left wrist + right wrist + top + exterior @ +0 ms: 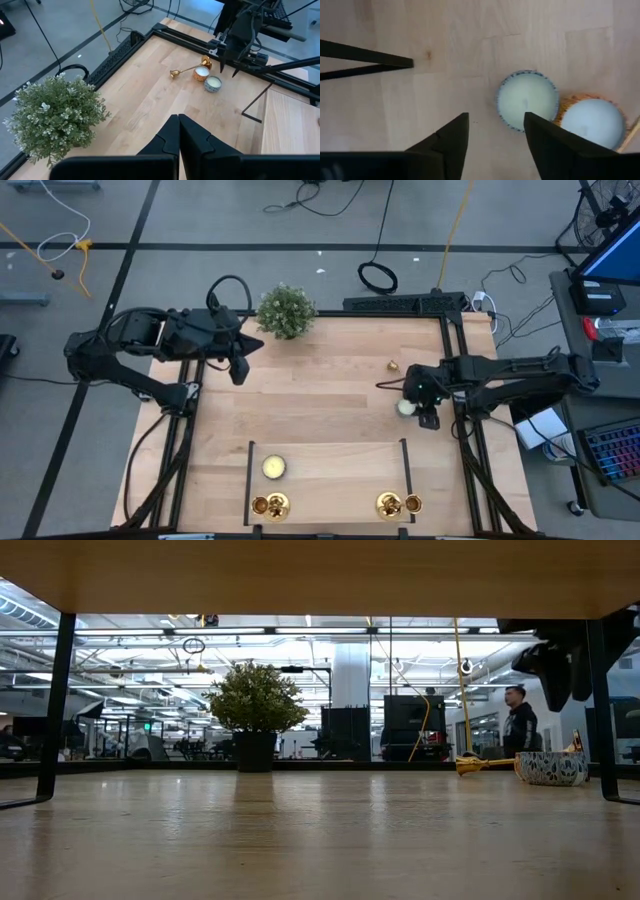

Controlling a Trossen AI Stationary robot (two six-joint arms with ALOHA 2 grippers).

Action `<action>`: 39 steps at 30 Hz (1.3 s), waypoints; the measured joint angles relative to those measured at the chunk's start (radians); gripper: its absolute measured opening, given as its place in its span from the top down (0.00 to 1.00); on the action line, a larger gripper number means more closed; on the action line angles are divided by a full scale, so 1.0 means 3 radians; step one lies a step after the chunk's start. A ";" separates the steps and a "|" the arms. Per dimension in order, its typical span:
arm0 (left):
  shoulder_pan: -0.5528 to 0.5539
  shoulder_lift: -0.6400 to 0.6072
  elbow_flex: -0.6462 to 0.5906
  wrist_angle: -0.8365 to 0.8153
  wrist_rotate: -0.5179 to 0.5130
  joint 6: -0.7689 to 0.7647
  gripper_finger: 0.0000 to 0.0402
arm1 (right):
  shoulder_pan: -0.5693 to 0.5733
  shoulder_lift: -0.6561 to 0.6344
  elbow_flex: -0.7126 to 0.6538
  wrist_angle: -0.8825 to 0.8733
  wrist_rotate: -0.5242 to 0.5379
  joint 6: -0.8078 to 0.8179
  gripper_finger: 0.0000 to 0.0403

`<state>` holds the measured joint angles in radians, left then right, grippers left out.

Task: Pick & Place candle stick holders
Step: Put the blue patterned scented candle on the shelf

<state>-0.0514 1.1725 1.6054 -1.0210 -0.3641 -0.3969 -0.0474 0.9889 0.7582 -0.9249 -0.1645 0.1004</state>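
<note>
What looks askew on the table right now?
One gold candlestick holder lies tipped on its side on the table, stem flat, beside two small candle cups under the open right pincer. Two others stand at the near edge.

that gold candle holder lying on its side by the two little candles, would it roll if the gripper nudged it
Probably yes. The candle holder lies on its side on the bare wood table, so a nudge would likely swing it in an arc around its flared base rather than straight. Its shiny metal looks slippery, and the slim stem gives the right gripper little to pinch.
</note>
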 joint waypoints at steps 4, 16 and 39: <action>-0.0029 0.0000 0.0000 0.0000 0.0001 0.0001 0.99 | 0.0108 0.0002 0.0000 0.0000 0.0204 0.0039 0.47; -0.0032 0.0010 0.0000 -0.0001 0.0001 0.0013 0.99 | 0.0253 0.0453 0.0000 0.0110 0.0549 0.0398 0.33; -0.0076 0.0331 -0.0001 -0.0074 0.0157 0.0169 0.99 | -0.0152 0.0810 0.0001 0.0034 0.0044 0.3467 0.30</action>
<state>-0.0742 1.2718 1.6051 -1.0431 -0.3169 -0.3462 -0.0929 1.2320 0.7585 -0.9146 -0.1513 1.1403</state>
